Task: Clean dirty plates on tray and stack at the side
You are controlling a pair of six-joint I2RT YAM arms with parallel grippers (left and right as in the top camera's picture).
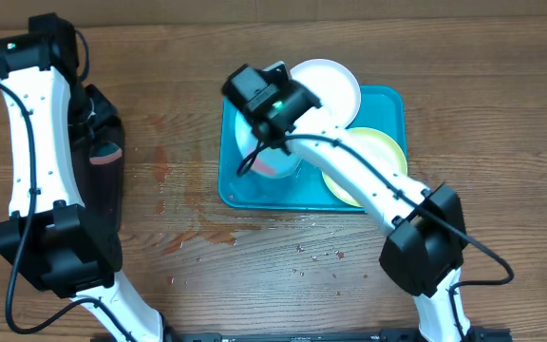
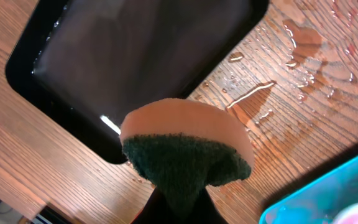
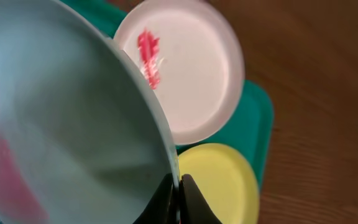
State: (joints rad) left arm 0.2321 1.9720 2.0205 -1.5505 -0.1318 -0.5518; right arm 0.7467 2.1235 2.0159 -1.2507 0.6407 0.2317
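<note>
- Pinching the tilted mint-blue plate [image 3: 61, 124] by its rim, the right gripper [image 3: 178, 200] is clamped tight; the white plate [image 3: 191, 68] and yellow-green plate [image 3: 219, 183] lie beyond on the tray [image 3: 253, 137].
- Left wrist: the left gripper [image 2: 176, 202] squeezes a sponge [image 2: 188, 149] above the black tray [image 2: 135, 56].
- Overhead: the right arm [image 1: 368, 176] crosses the tray.

Robot lab (arms [image 1: 368, 176], wooden table [image 1: 501, 57])

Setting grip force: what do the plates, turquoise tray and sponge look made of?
By look: white plate, mint-blue plate, yellow-green plate: likely smooth plastic, thin rims, slight sheen; turquoise tray: likely moulded plastic, rounded corners, uniform colour; sponge: peach foam with dark green fibrous scouring layer.
</note>
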